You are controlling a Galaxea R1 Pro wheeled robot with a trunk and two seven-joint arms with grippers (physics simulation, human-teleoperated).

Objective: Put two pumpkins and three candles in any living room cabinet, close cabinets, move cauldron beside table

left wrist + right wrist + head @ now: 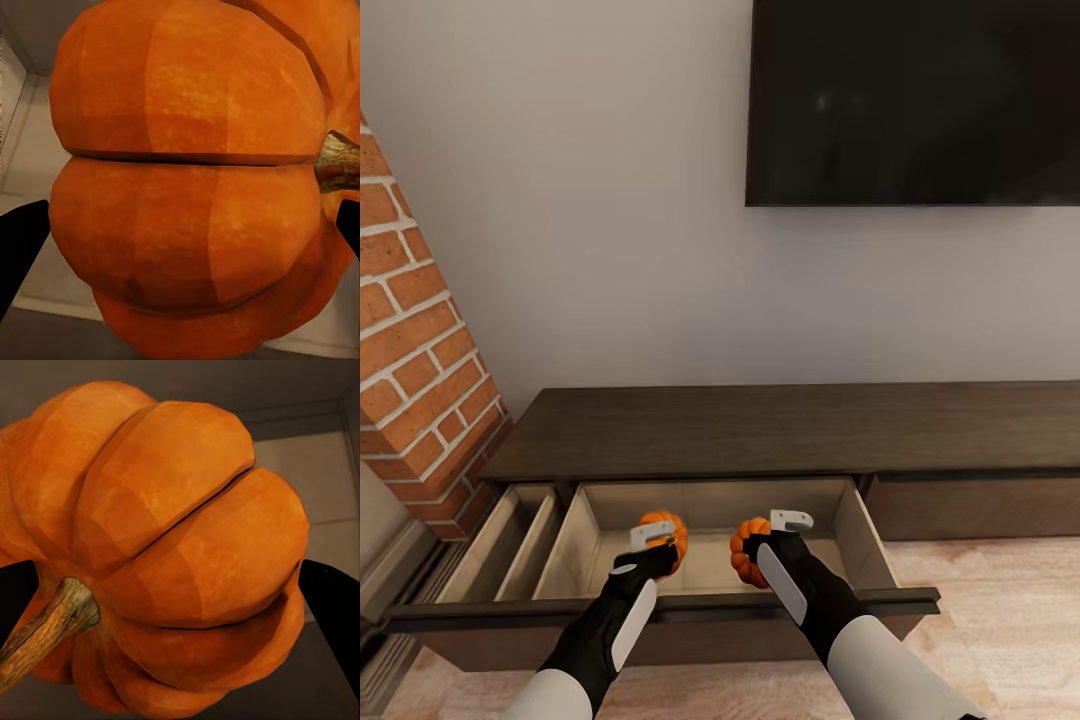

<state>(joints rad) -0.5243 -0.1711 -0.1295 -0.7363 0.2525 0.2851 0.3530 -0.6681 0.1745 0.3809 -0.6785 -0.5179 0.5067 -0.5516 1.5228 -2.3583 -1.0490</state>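
We hold one pumpkin in each gripper over the open drawer (pixel 710 570) of the cabinet (pixel 780 430). The left gripper (pixel 656 548) is clenched on the left pumpkin (pixel 670 524), which sits at about 11 o'clock of the drawer's centre. The right gripper (pixel 772 545) is clenched on the right pumpkin (pixel 743 553), at about 1 o'clock of the centre. In both wrist views the dark fingertips (pixel 19 251) flank the fruit on either side, and pale drawer floor shows behind it (the stem (pixel 49 624) lies sideways in each view).

Whether either pumpkin touches the drawer floor, we cannot tell.

Hazards from here, as we judge them:
- Release from height: a round, ribbed body may roll and strike the drawer wall or the other pumpkin.
- The two pumpkins are near each other; lowering both together risks contact and a shifted grip.
- Withdrawal: the forearms cross the drawer front (pixel 690 603), so a low retreat could snag it.
- A narrower compartment (pixel 510 545) at 9 o'clock is part of the same open drawer, which must be shut later.
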